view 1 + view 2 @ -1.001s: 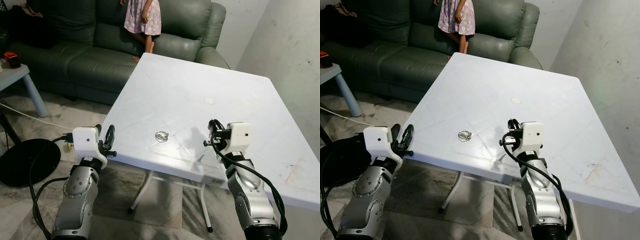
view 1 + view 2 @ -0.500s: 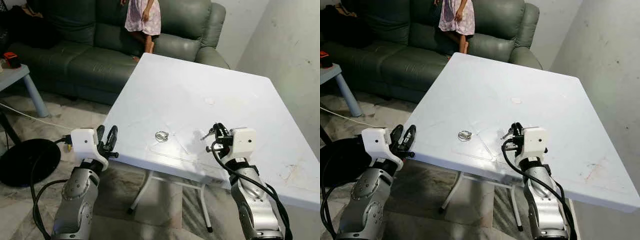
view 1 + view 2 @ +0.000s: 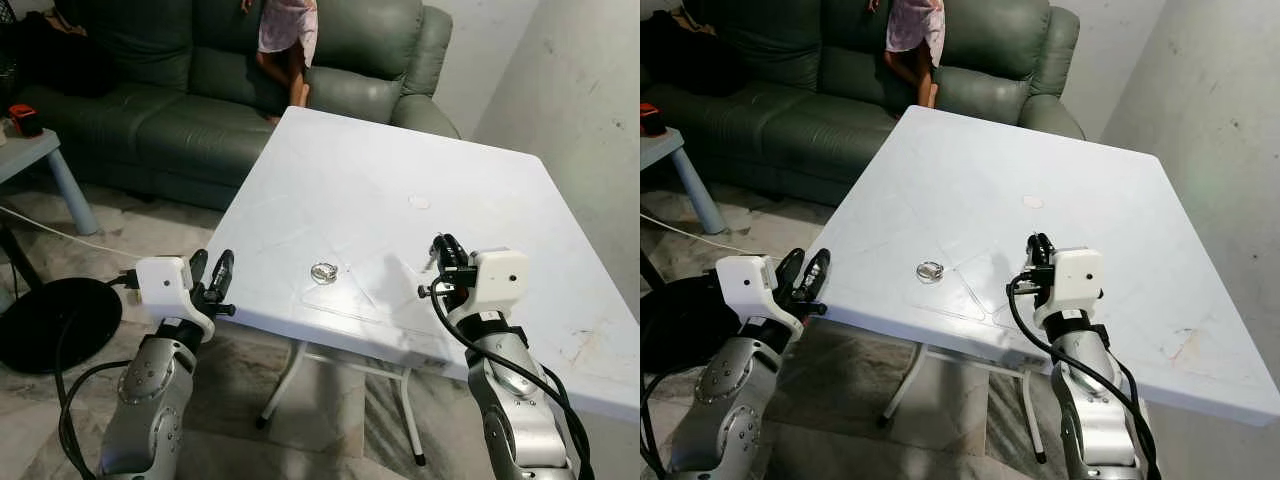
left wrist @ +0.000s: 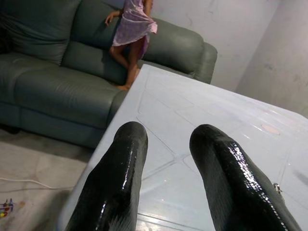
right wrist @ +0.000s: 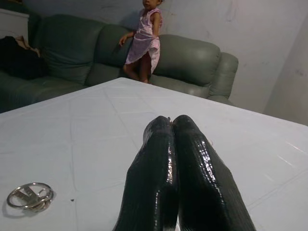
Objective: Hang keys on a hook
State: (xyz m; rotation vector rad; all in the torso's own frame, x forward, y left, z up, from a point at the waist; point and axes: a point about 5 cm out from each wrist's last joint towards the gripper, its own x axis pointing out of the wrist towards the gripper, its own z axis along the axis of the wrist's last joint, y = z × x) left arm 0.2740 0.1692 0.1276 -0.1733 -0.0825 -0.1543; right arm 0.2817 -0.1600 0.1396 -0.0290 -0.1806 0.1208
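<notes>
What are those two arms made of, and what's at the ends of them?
Both arms are silver metal with rounded joint housings and loose black cables looping alongside. Each wrist carries a white boxy block. The left hand and the right hand each end in two long, glossy black fingers with rounded tips.

Silver arms w/ black cables, white wrist boxes, glossy black 2-finger left gripper [image 3: 214, 272] & right gripper [image 3: 441, 249].

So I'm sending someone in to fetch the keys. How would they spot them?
Find the white table before the green sofa. Near its front edge, left of the right pincer, lie the keys: a small silvery ring, the sole metal thing there; the other mark is a flat pale disc.
</notes>
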